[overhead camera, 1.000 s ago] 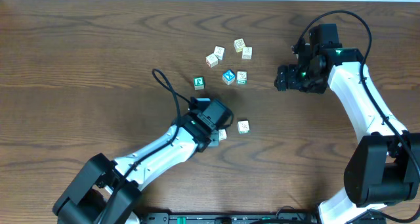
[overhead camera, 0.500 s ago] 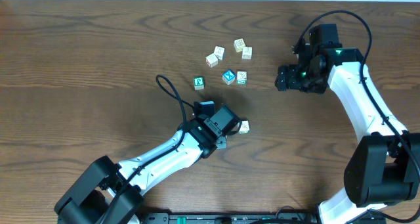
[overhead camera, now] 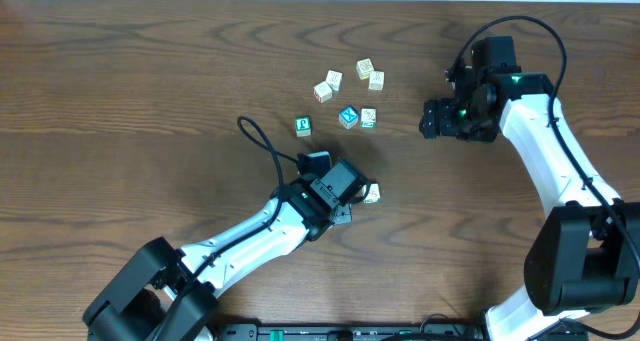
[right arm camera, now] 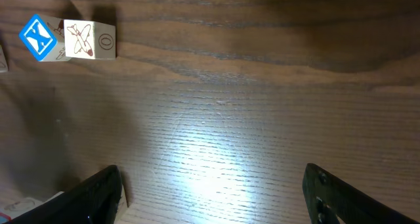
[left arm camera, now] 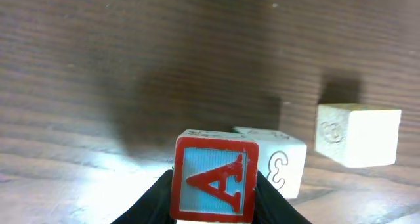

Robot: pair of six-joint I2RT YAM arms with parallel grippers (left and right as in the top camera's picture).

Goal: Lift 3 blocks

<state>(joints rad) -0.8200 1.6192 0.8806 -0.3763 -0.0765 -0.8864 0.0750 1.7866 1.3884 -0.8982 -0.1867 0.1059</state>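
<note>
My left gripper (left arm camera: 213,201) is shut on a red-framed block (left arm camera: 214,178) with a red letter A, held just off the table. Right behind it stands a cream block (left arm camera: 281,159) marked 3. Another plain cream block (left arm camera: 357,134) sits further right, and from overhead this cream block (overhead camera: 372,193) peeks out beside my left gripper (overhead camera: 350,199). A pale block with green marks (overhead camera: 368,118) lies in the far cluster. My right gripper (overhead camera: 428,121) hangs open to the right of that cluster, and its fingers (right arm camera: 98,192) show only bare wood between them.
A blue-faced cube (overhead camera: 348,116) and a green-faced cube (overhead camera: 303,126) lie near the pale block. Several more pale cubes (overhead camera: 365,69) sit further back. The blue X cube (right arm camera: 37,38) and a picture cube (right arm camera: 88,40) show in the right wrist view. A black cable (overhead camera: 262,141) loops left.
My left gripper has swung right and a little nearer me, toward the cream block, carrying the red A block. In the last half second it barely moved. The right arm has stayed still.
</note>
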